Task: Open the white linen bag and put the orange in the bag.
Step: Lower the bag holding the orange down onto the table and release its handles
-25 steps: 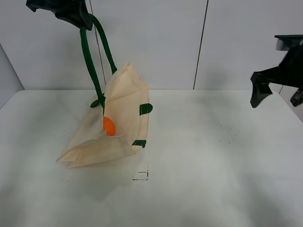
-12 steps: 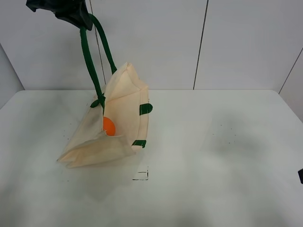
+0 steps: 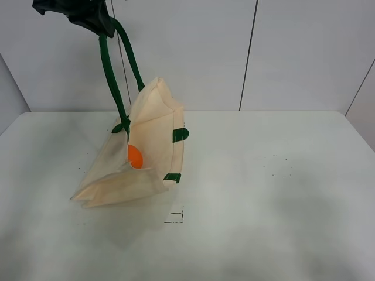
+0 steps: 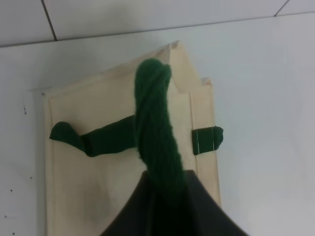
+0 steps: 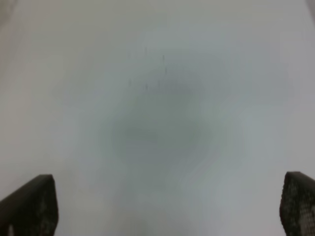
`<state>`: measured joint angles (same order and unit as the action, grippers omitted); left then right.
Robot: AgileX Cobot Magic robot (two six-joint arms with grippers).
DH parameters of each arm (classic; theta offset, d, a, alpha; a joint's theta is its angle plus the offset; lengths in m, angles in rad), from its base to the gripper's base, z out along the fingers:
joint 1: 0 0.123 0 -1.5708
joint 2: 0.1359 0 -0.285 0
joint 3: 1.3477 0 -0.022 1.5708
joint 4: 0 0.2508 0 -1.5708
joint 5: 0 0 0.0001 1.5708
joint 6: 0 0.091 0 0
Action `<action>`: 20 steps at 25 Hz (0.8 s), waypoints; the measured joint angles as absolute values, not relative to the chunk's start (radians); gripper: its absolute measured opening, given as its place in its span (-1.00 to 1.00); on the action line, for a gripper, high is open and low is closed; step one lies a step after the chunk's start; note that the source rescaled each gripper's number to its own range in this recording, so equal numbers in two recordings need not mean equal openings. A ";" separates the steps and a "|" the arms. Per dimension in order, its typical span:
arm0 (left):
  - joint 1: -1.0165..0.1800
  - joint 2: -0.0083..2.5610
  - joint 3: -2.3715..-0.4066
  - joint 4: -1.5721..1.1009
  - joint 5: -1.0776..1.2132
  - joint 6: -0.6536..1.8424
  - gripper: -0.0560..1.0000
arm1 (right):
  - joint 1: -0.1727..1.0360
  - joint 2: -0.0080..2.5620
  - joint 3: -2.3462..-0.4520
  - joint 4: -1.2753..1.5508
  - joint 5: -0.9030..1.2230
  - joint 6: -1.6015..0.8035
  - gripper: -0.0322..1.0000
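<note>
The white linen bag [image 3: 146,152] stands partly lifted on the left of the table, its mouth held open. My left gripper [image 3: 94,17] is high at the top left, shut on the bag's dark green handle [image 3: 111,76]. The orange [image 3: 135,156] shows inside the bag's opening. In the left wrist view the twisted green handle [image 4: 155,128] runs up into the shut gripper [image 4: 170,196], with the bag's cream panel [image 4: 98,187] and a green tab [image 4: 206,140] below. My right gripper is out of the exterior view; the right wrist view shows its fingertips [image 5: 29,204] wide apart over bare table.
The white table [image 3: 263,193] carries a small black square mark [image 3: 174,216] in front of the bag. A few dark specks [image 3: 278,167] lie on the right. A white panelled wall [image 3: 246,52] stands behind.
My right arm has withdrawn from the right side of the exterior view and is now out of it. The left gripper, bag and orange have not moved.
</note>
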<state>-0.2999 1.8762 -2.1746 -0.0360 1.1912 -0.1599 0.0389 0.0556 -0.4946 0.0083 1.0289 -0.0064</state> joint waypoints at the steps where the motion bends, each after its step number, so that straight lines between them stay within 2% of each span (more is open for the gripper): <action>1: -0.300 1.877 -2.175 -0.036 1.191 -0.160 -0.89 | 0.039 0.027 -0.495 0.007 1.028 -0.006 1.00; 9: -0.300 1.898 -2.077 -0.037 1.165 -0.151 -0.89 | 0.039 -0.003 -0.491 0.000 1.028 -0.006 1.00; 16: -0.300 2.048 -1.964 -0.124 1.051 -0.126 -0.85 | 0.039 -0.003 -0.491 0.000 1.028 -0.006 1.00; 18: -0.300 2.098 -1.956 -0.171 1.035 -0.107 -0.70 | 0.039 -0.003 -0.491 0.000 1.028 -0.006 1.00; 20: -0.300 2.132 -1.952 -0.199 1.022 -0.093 -0.39 | 0.039 -0.003 -0.491 0.000 1.028 -0.006 1.00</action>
<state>-0.2999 2.1321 -1.9522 -0.1992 1.0223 -0.0930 0.0389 -0.0032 -0.4915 0.0000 1.0277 -0.0064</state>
